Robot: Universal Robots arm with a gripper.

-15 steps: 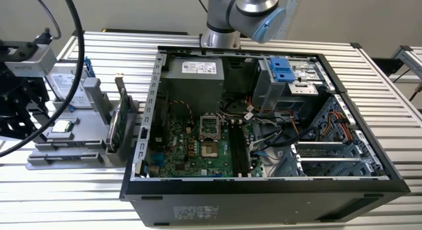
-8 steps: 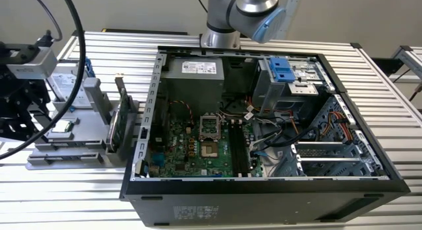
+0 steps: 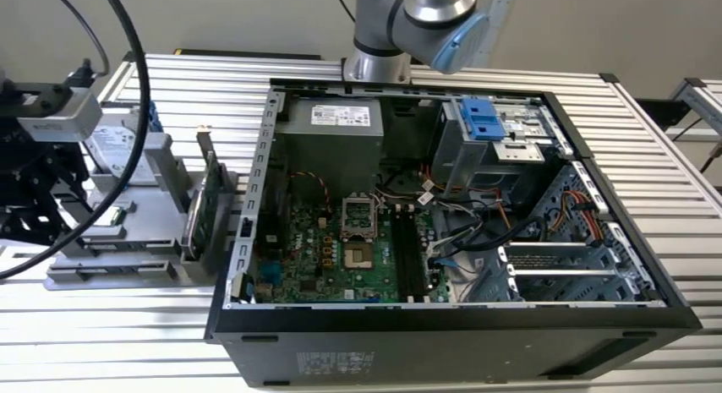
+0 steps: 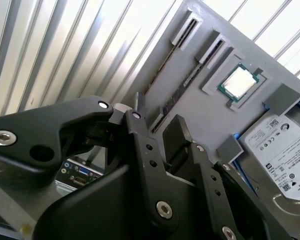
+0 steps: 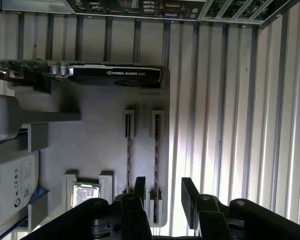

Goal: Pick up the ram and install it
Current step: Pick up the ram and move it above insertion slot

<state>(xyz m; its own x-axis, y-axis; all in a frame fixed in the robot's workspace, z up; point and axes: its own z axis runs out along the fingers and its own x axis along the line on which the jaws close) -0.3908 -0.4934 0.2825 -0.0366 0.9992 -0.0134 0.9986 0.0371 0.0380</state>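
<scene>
— State of the gripper (image 5: 165, 189)?
— The fingers (image 5: 190, 195) are seen apart; nothing is clamped. The ram (image 5: 156, 150) is seen standing on edge in the grey holder (image 5: 105, 110), lined up with the gap, just ahead of the tips. A second stick (image 5: 128, 150) is set just outside one finger.
— Handling?
— Judged light, stiff, thin; chips and contacts likely fragile. It is best pinched across the flat faces, near mid-length.

A ribbed metal table (image 3: 113, 351) (silver, slatted all over) carries an open black computer case (image 3: 451, 351) lying on its side. A grey parts holder (image 3: 135, 270) rests just beside the case, on the exterior view's left.
</scene>
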